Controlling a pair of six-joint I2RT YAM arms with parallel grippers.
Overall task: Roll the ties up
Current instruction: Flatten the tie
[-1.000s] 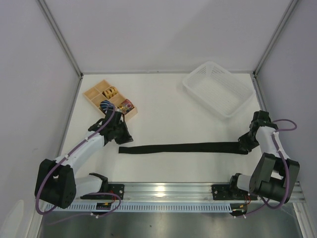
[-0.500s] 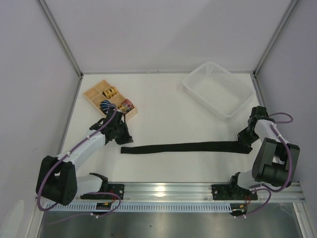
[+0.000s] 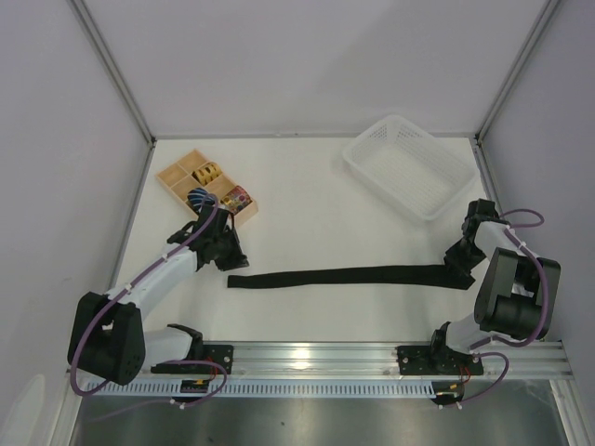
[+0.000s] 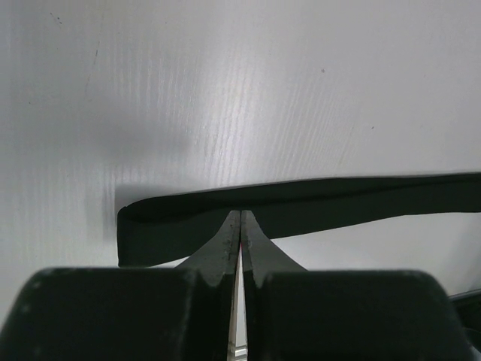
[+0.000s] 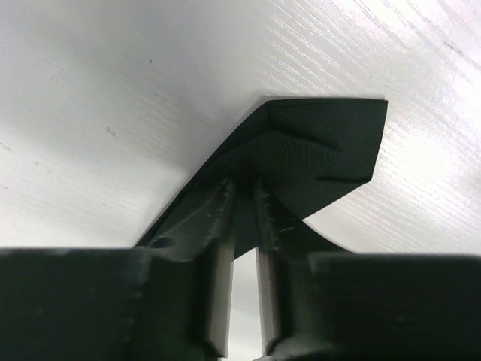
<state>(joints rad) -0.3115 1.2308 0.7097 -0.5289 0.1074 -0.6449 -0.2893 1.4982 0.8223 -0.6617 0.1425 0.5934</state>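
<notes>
A black tie (image 3: 344,275) lies stretched flat across the near part of the white table. My left gripper (image 3: 231,263) is at its narrow left end. In the left wrist view the jaws (image 4: 240,214) are pressed together just above the tie (image 4: 361,203), whose end looks slightly lifted. My right gripper (image 3: 457,268) is at the wide right end. In the right wrist view its jaws (image 5: 242,184) are slightly open over the folded, pointed end of the tie (image 5: 323,143).
A white plastic basket (image 3: 358,167) stands at the back right. A wooden compartment tray (image 3: 177,177) holding coloured rolled items sits at the back left, just behind my left arm. A metal rail (image 3: 316,353) runs along the near edge. Grey walls close in both sides.
The right gripper has shifted slightly back and right with the wide end. The tie's left end has slid a little to the right, with the left gripper staying above it.
</notes>
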